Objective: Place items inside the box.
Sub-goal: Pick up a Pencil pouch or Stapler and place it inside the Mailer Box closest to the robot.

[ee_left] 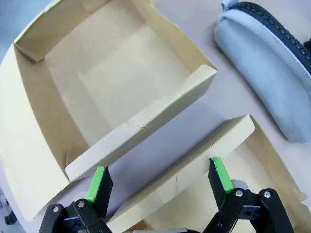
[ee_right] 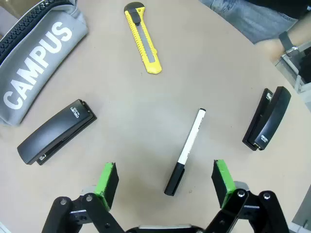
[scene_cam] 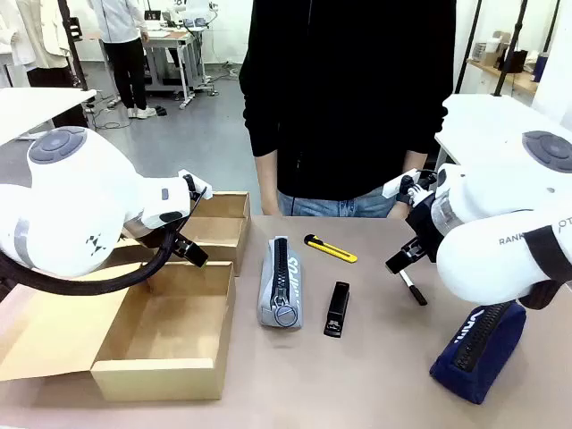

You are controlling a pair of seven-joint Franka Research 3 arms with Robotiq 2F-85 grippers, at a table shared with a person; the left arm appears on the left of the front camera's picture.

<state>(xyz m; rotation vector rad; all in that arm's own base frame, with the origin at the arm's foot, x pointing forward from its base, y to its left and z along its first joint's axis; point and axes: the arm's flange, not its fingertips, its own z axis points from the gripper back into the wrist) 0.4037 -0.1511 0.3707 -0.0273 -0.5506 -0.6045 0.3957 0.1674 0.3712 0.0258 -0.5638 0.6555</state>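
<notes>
An open cardboard box stands at the front left, and its far wall lies right under my open left gripper, which hovers over the box's far edge. A grey zip pouch lettered "CAMPUS" lies mid-table. To its right are a yellow-and-black utility knife and a black stapler. Another black stapler lies farther off. A navy pouch sits at the front right. My right gripper hangs open over a black-and-white marker.
A person in a black top stands at the far edge, one wrist with a watch near the table. A second box lies behind the first one. The grey pouch lies just beside the box.
</notes>
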